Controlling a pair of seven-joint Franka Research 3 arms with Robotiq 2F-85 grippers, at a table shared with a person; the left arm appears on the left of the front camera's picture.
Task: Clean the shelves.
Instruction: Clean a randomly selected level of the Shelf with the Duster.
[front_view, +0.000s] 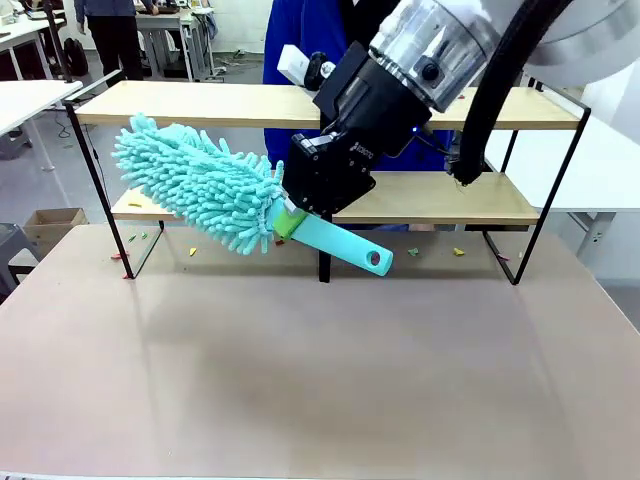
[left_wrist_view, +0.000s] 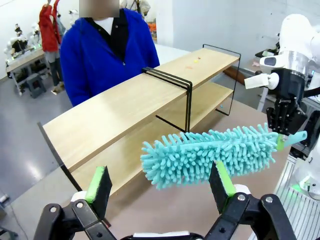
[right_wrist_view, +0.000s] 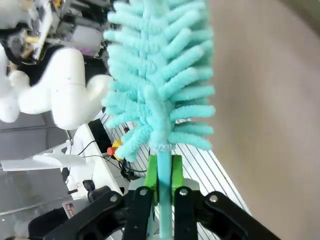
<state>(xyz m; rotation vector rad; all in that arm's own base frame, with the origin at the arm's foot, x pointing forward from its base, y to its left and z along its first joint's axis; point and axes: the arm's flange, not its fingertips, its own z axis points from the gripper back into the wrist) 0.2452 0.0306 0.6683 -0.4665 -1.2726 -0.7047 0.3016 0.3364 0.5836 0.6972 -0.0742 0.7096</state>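
A brown table (front_view: 320, 390) runs across the front view, and at its far edge stand the shelves (front_view: 200, 104): 2 long light-wood boards in a low black frame with a centre post (front_view: 323, 258). A person (left_wrist_view: 110, 50) in a blue top stands behind the rack. The right arm (front_view: 470, 40) reaches down in front of the rack's middle. Its gripper (front_view: 285, 222) is clamped on a teal duster (front_view: 200, 185), green pads pinching the handle just below the fluffy head. The head tilts up and to the left, in front of the left half of the rack at the level of the gap between the 2 boards; it seems to hang just clear of the lower board, though contact is hard to judge. The handle end (front_view: 368, 258) points down and to the right, past the centre post. The left gripper (left_wrist_view: 160, 176) hovers short of the rack, jaws spread wide and holding nothing. Small yellow and green scraps (front_view: 458, 251) lie on the table under the rack, and 1 yellow bit (front_view: 133, 203) sits on the lower board
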